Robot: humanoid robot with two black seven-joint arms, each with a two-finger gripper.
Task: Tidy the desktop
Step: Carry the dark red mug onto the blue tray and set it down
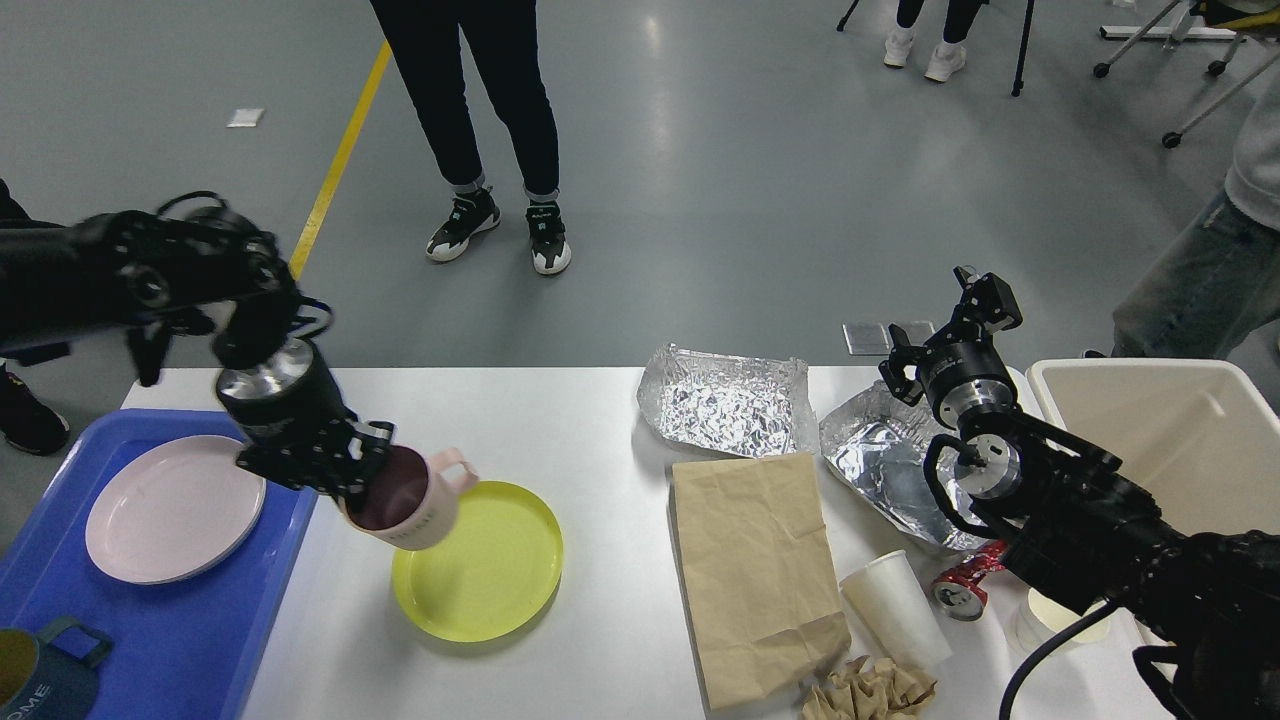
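The white desktop (pixel 570 420) holds a yellow plate (pixel 480 565) left of centre. Just above the plate's left rim hangs a pink mug (pixel 415 500), tilted, its dark inside facing me and its handle to the right. My left gripper (pixel 345 472) is shut on the mug's rim. On the right, my right gripper (pixel 945 335) is raised over the far edge of the desktop near the foil, its fingers apart and nothing between them.
A blue tray (pixel 230 620) at the left holds a pink plate (pixel 170 505) and a blue-grey mug (pixel 35 675). Two foil sheets (pixel 725 400), a brown paper bag (pixel 755 570), a white paper cup (pixel 895 605), a crushed red can (pixel 965 585) and crumpled paper (pixel 870 690) lie right of centre. A beige bin (pixel 1170 440) stands far right.
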